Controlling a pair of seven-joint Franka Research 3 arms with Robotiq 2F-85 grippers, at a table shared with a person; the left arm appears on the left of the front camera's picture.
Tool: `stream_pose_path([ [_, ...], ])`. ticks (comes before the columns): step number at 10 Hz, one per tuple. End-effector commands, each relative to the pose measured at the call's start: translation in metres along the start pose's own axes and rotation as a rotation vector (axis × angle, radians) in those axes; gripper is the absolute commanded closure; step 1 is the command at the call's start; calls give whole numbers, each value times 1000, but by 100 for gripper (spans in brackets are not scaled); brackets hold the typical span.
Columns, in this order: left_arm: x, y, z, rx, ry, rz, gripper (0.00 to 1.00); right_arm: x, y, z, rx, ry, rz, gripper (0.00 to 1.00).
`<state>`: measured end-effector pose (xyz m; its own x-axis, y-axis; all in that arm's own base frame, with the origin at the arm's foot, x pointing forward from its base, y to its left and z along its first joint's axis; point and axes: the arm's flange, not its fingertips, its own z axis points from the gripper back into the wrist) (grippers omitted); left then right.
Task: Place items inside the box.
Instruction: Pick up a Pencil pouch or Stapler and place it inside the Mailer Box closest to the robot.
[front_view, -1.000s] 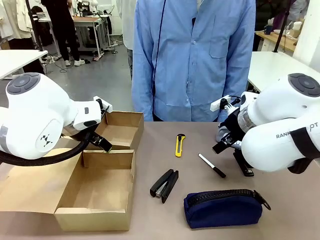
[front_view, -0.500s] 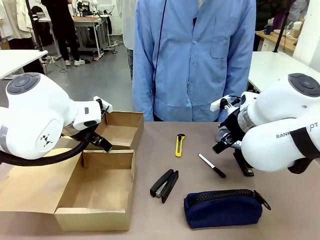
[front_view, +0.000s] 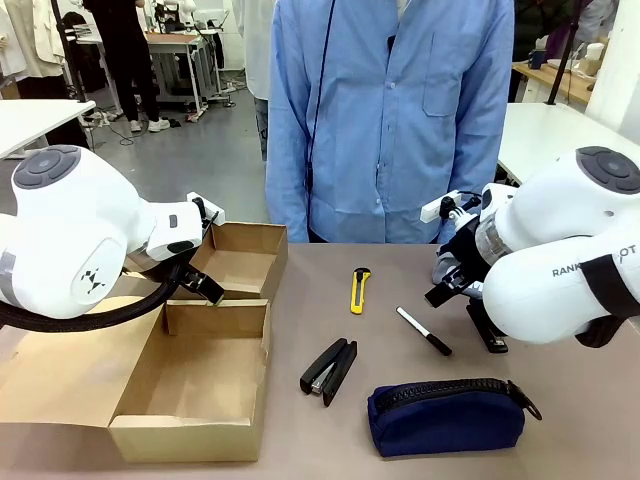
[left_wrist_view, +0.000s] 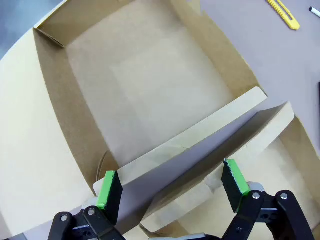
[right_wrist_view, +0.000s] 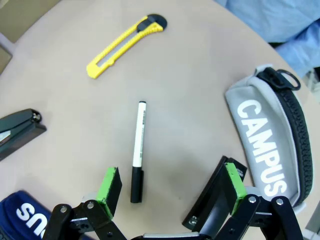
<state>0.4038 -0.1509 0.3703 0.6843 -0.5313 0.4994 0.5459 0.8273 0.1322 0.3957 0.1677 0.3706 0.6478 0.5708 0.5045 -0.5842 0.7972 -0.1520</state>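
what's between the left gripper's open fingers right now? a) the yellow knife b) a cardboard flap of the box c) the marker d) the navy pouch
b: in the left wrist view the left gripper stands open, and a cardboard flap of the box runs across the gap between its green pads.

On the table (front_view: 300, 280), the box (front_view: 190, 370) lies at the stapler's (front_view: 329, 369) 9 o'clock, the utility knife (front_view: 359, 290) at 1 o'clock, the marker pen (front_view: 423, 331) at 2, the zip pouch (front_view: 447, 416) at 4.
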Motion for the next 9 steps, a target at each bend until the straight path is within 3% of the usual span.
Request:
stream_pose_path([
  [1,0,0,0,0,0,0,0,0,0,0,0,0,0,0],
  [3,0,-10,68,-127,-13,-6,0,14,-2,46,39,-7,-77,0],
  [5,-4,-1,157,-253,-30,101,0,20,-17,130,81,-7,-311,0],
  [6,-13,16,188,-304,-97,128,0,10,-28,166,174,1,-425,0],
  [7,-27,39,208,-398,-122,157,0,-11,-45,198,337,-35,-511,0],
  [9,-75,118,228,-634,-187,347,0,-88,-117,244,595,-239,-822,0],
])
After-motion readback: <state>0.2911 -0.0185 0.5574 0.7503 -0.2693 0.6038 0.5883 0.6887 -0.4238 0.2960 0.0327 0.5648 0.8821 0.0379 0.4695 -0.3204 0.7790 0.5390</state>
